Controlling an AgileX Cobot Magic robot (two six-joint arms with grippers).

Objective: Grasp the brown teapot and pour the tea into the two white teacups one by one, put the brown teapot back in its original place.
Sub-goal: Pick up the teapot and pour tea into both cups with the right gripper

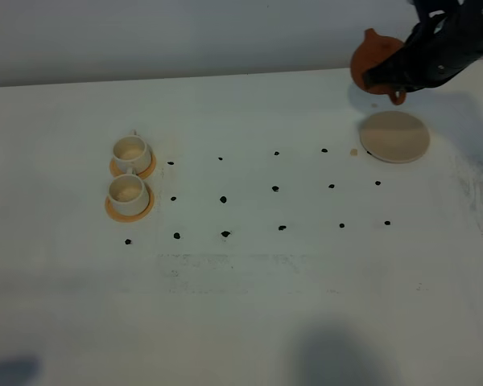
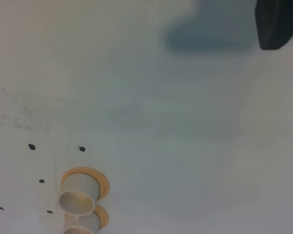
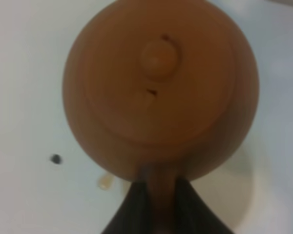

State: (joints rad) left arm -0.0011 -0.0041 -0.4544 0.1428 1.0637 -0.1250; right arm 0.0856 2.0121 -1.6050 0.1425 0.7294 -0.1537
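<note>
My right gripper (image 1: 393, 76) is shut on the loop handle of the brown teapot (image 1: 373, 58), which hangs in the air just behind the pale tan coaster (image 1: 395, 137) at the back right. In the right wrist view the teapot (image 3: 161, 87) fills the picture from above, lid on, with the gripper (image 3: 161, 200) clamped on the handle and the coaster (image 3: 234, 190) below. The tea is hidden. The two white teacups (image 1: 131, 151) (image 1: 129, 190) stand on orange saucers at the left, also seen in the left wrist view (image 2: 78, 195). One dark left finger (image 2: 277, 24) shows only there.
Rows of small black dots (image 1: 223, 199) mark the white table (image 1: 249, 305) between cups and coaster. A tiny tan crumb (image 1: 353, 151) lies just left of the coaster. The table's back edge runs behind the teapot.
</note>
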